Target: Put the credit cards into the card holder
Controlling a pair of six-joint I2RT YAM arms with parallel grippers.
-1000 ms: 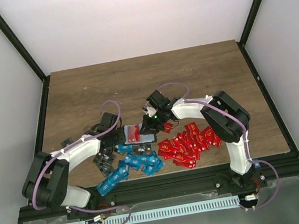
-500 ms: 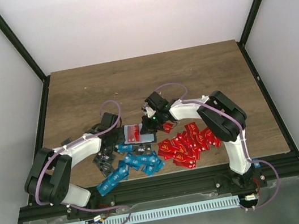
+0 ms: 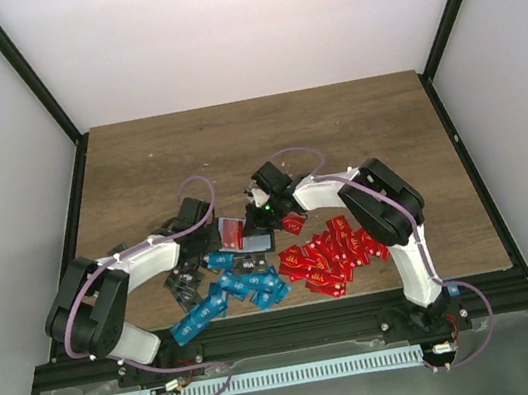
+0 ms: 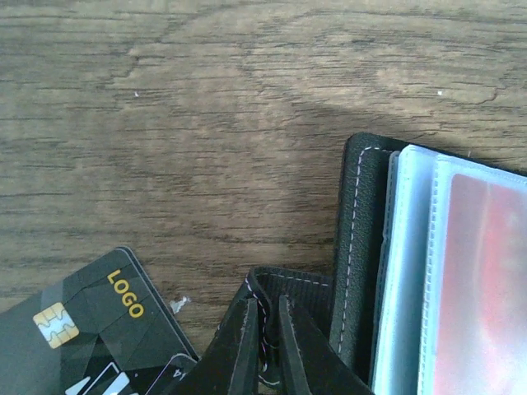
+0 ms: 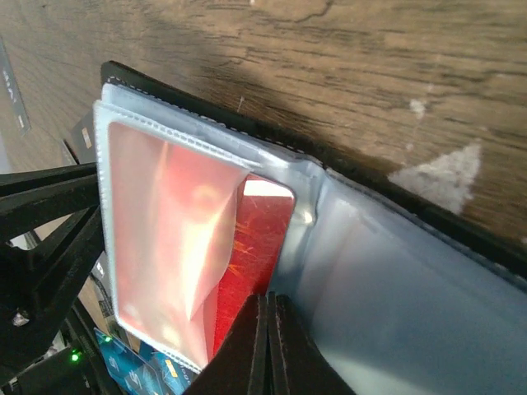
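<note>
**A:** Where's the card holder (image 3: 254,243)?

**B:** It's lying open on the table (image 3: 335,135) between the two arms, clear sleeves up. The left gripper (image 4: 265,306) is clenched on a stitched black flap at the holder's left edge. I'd say it's bracing it.

**A:** And the other one?

**B:** The right gripper (image 5: 268,311) is pinched tight on the bare strip of a red card (image 5: 259,239). The rest of that card shows pink through a clear sleeve (image 5: 165,222), so it's partly in the pocket.

**A:** Which way does it have to go?

**B:** In the right wrist view, the covered part lies up and to the left of the fingertips, on the side where the left gripper waits. My guess is the push runs toward that braced edge. The card's long side seems to run away from the fingertips, though I can't be sure of that. A twist could catch a corner on the plastic.

**A:** Which arm does it?

**B:** The right one, since it has the card. The left only steadies the holder.

**A:** What about the rest?

**B:** They're loose in heaps — red cards (image 3: 332,252) just right of the holder, blue cards (image 3: 242,292) on its near side, and dark cards (image 3: 183,284) by the left arm.
</note>
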